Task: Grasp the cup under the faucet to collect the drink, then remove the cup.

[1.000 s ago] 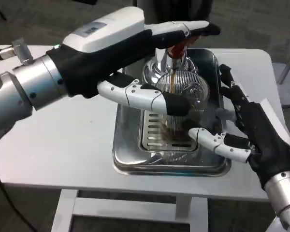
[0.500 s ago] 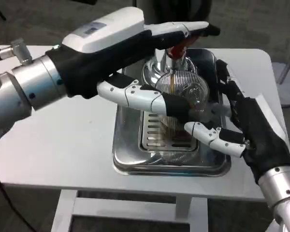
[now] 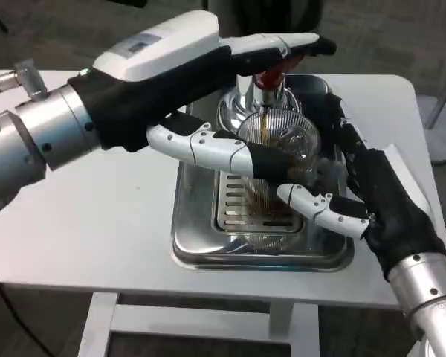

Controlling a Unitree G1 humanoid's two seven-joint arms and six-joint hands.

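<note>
Cup (image 3: 271,167) under faucet (image 3: 266,89), hands crowding both sides.

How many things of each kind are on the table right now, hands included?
Robot hands: 2, left hand up at the red tap handle, right hand at the cup
Ribbed clear cup: 1
Faucet: 1
Steel drip tray: 1
Total: 5
</note>
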